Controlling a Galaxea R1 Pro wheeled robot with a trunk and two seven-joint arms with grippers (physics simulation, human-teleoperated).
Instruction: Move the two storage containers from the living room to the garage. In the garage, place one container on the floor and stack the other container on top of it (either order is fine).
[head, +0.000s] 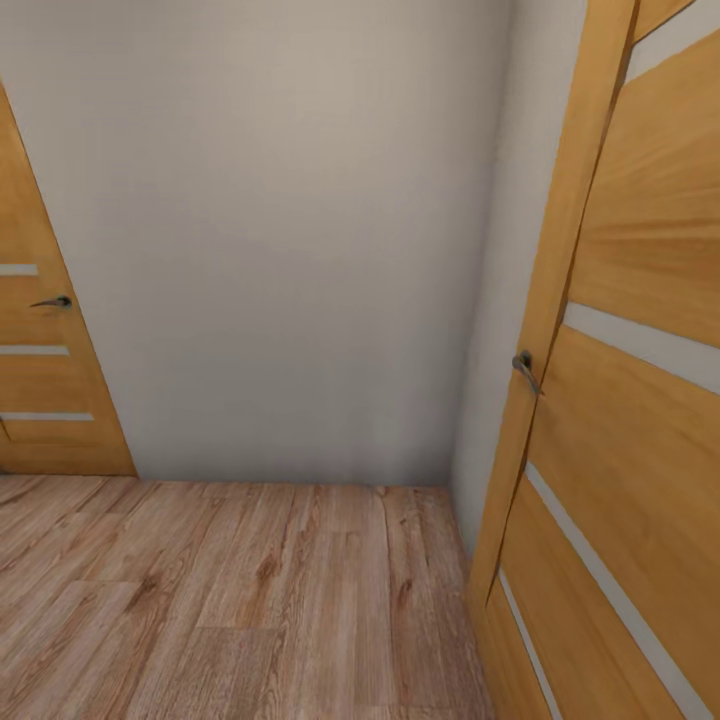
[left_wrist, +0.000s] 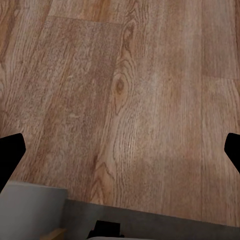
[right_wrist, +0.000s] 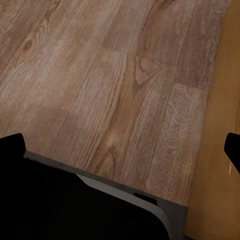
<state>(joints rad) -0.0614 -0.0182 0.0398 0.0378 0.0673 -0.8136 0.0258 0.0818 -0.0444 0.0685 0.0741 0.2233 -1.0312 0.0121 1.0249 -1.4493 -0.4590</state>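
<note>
Head view: blank wall (head: 280, 240), wood floor (head: 220, 600), doors left (head: 40, 380) & right (head: 640, 400), robot in transit w/ bins unseen, must find them next; wrist views: left pincer (left_wrist: 120, 150) & right pincer (right_wrist: 120, 147) spread wide, empty.

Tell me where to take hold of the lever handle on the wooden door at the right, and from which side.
Grip the lever handle along its short bar, which points across the face of the open wooden door, away from the corner of the beige wall. Come from the left of the door, over the wood-plank floor, probably with the jaws above and below the bar.
</note>
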